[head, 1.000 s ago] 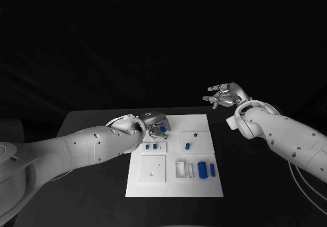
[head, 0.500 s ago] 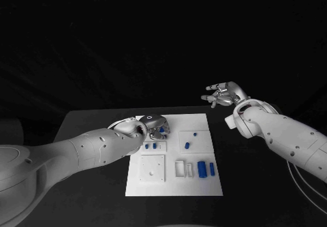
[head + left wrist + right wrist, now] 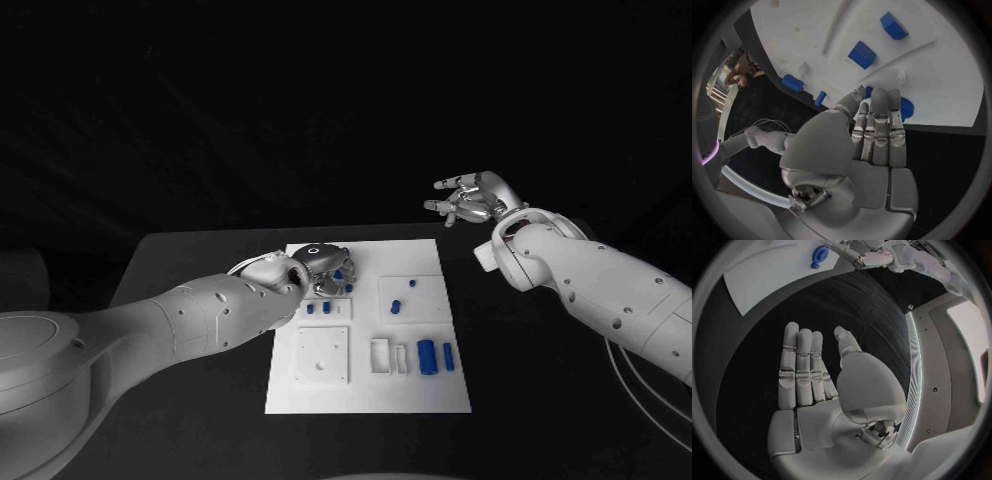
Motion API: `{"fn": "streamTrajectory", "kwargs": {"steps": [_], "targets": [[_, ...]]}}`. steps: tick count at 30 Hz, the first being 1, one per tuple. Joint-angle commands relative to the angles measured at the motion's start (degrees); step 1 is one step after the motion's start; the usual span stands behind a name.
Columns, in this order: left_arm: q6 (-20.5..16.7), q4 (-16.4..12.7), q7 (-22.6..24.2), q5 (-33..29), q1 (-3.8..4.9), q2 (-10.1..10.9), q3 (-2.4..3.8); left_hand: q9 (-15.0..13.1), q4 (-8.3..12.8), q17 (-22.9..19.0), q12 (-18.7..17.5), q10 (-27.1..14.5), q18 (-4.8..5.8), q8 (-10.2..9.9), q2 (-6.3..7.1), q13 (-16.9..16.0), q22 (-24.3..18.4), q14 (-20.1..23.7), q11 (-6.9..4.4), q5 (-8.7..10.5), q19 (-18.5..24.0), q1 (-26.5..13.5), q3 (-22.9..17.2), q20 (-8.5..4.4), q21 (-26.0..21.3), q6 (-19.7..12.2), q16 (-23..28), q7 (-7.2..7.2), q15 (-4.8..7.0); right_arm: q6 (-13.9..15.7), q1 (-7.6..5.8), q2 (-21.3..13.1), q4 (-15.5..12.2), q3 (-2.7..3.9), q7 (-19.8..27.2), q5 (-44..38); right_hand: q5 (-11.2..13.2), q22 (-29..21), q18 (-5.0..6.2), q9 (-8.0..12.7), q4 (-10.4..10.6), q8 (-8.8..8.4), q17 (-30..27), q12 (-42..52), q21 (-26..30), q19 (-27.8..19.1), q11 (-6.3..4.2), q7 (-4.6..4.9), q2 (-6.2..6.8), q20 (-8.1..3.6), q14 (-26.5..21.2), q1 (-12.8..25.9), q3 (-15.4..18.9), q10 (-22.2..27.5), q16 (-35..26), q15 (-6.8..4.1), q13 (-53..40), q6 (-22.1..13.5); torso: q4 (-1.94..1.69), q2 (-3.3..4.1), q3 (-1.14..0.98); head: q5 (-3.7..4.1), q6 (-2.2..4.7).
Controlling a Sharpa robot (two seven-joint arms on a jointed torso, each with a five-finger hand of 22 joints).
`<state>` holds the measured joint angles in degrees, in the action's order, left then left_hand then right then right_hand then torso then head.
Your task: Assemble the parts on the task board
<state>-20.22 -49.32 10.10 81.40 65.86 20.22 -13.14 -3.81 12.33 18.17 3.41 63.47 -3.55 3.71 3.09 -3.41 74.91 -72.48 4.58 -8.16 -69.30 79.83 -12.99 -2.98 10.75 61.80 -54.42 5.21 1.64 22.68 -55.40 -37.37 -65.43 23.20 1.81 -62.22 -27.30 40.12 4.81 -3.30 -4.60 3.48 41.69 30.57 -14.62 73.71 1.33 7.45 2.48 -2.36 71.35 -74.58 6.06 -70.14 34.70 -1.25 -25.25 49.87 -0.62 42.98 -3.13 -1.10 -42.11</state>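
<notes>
The white task board (image 3: 375, 390) lies in the middle of the black table. My left hand (image 3: 320, 266) is over its far left corner. There the fingers (image 3: 878, 120) lie straight over a round blue part (image 3: 906, 108), and the thumb is against the part's edge. The same part (image 3: 819, 253) shows beside that hand's fingertips at the board's (image 3: 767, 275) edge. My right hand (image 3: 469, 203) is raised beyond the board's far right corner. Its fingers (image 3: 799, 365) are straight and apart from the thumb, with nothing in them.
Two blue cylinders (image 3: 427, 358) (image 3: 449, 357) stand in the near right of the board, beside white slots (image 3: 382, 357). Small blue pieces (image 3: 398, 307) (image 3: 413, 284) sit in the right middle, two more (image 3: 310, 307) (image 3: 329, 306) just below my left hand. Black table surrounds the board.
My left hand has lowered slightly toward the board, the blue part staying at its fingers. The right hand has barely moved.
</notes>
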Motion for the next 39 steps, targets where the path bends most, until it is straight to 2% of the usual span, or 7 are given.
{"fn": "streamTrajectory", "kwargs": {"steps": [1,8,12,25,29,35,39], "targets": [[-0.78,0.52,0.99,0.28,-0.28,-0.45,0.02,0.07,-0.13,-0.09,-0.12,0.49,-0.58,-0.16,-0.03,0.07,1.35,-0.03,-0.06,-0.29,0.44,-0.82,-0.53,0.06,0.45,-0.69,-0.30,0.01,0.25,-0.45,0.01,0.09,-0.11,0.03,0.53,0.14,-0.26,-0.09,-0.72,-0.06,-0.36,-0.15,-0.07,-0.40,0.25,0.27,-0.08,-0.01,-0.46,-0.06,-0.15,-0.08,-0.05,0.23,-0.22,-0.05,0.09,0.47,0.03,-0.05,-0.01,-0.01,-0.03],[-0.50,1.38,0.85,0.01,-0.58,-1.02,0.03,0.18,-0.22,-0.01,-0.11,1.30,-0.54,-0.19,0.00,0.07,1.33,-0.33,-0.30,0.00,0.42,-1.07,-1.20,-0.07,1.26,-2.29,-0.74,-0.09,0.41,-0.47,0.01,0.18,-0.14,0.03,0.54,0.14,-0.30,-0.07,-0.72,-0.06,-0.83,-0.16,-0.18,-0.38,0.28,0.30,-0.08,0.00,-0.56,-0.06,-0.14,0.30,-0.15,0.21,-0.21,-0.05,0.24,0.41,-0.02,-0.05,-0.08,0.13,-0.08],[-0.19,1.97,0.62,-0.03,-0.75,-1.28,0.03,0.18,-0.37,0.01,-0.11,1.57,-0.49,-0.17,-0.06,0.07,1.31,-0.35,-0.42,0.30,0.46,-1.14,-1.34,-0.11,1.39,-2.41,-0.84,0.03,0.49,-0.48,0.01,0.22,-0.15,0.03,0.54,0.14,-0.30,-0.07,-0.72,-0.06,-0.83,-0.16,-0.18,-0.38,0.28,0.30,-0.08,0.00,-0.56,-0.06,-0.14,0.30,-0.15,0.21,-0.21,-0.05,0.24,0.41,-0.03,-0.08,-0.05,0.08,0.00],[1.17,3.27,0.63,-0.12,-1.24,-2.02,0.04,0.14,-1.26,0.76,-0.06,5.18,-0.30,-0.13,-1.05,0.05,1.36,-0.67,-1.10,0.74,0.48,-1.43,-2.33,-0.40,2.73,1.38,-2.76,0.22,0.70,-0.53,0.01,0.34,-0.31,0.03,0.54,0.14,-0.30,-0.07,-0.72,-0.06,-0.83,-0.16,-0.18,-0.38,0.28,0.30,-0.08,0.00,-0.56,-0.06,-0.14,0.30,-0.15,0.21,-0.21,-0.05,0.24,0.41,-0.02,-0.05,-0.03,0.20,-0.11],[1.30,3.60,0.67,-0.20,-1.38,-2.25,0.04,0.15,-1.43,0.88,-0.06,5.19,-0.24,-0.14,-1.15,0.05,1.31,-0.47,-1.10,0.86,0.61,-1.54,-2.19,-0.42,3.13,1.70,-3.21,0.22,0.72,-0.55,0.00,0.35,-0.39,0.03,0.51,0.14,-0.30,-0.07,-0.72,-0.06,-0.83,-0.16,-0.18,-0.38,0.28,0.30,-0.08,0.00,-0.56,-0.06,-0.14,0.30,-0.15,0.21,-0.21,-0.05,0.24,0.41,0.00,-0.01,-0.03,0.29,-0.11],[1.26,3.94,0.65,-0.64,-1.58,-2.56,0.04,0.17,-1.71,0.86,-0.06,4.87,-0.24,-0.17,-1.13,0.05,1.22,-0.59,-1.07,1.12,0.56,-1.77,-1.98,-0.39,3.19,1.38,-3.43,0.20,0.70,-0.57,0.00,0.37,-0.45,0.03,0.49,0.14,-0.30,-0.07,-0.72,-0.06,-0.83,-0.16,-0.18,-0.38,0.28,0.30,-0.08,0.00,-0.56,-0.06,-0.14,0.30,-0.15,0.21,-0.21,-0.05,0.24,0.41,0.01,-0.01,-0.03,0.41,-0.19],[1.15,3.94,0.57,-0.85,-1.62,-2.72,0.05,0.22,-1.76,0.85,-0.07,4.47,-0.31,-0.18,-0.75,0.05,1.17,-0.77,-0.98,1.21,0.32,-1.73,-1.90,-0.36,3.17,-0.43,-3.71,0.13,0.67,-0.58,0.00,0.40,-0.45,0.03,0.49,0.14,-0.25,-0.06,-0.73,-0.06,-0.96,-0.15,-0.22,-0.34,0.32,0.29,-0.09,-0.01,-0.64,-0.06,-0.15,0.39,-0.19,0.22,-0.18,-0.05,0.29,0.51,-0.08,-0.05,-0.04,0.47,-0.23]]}}
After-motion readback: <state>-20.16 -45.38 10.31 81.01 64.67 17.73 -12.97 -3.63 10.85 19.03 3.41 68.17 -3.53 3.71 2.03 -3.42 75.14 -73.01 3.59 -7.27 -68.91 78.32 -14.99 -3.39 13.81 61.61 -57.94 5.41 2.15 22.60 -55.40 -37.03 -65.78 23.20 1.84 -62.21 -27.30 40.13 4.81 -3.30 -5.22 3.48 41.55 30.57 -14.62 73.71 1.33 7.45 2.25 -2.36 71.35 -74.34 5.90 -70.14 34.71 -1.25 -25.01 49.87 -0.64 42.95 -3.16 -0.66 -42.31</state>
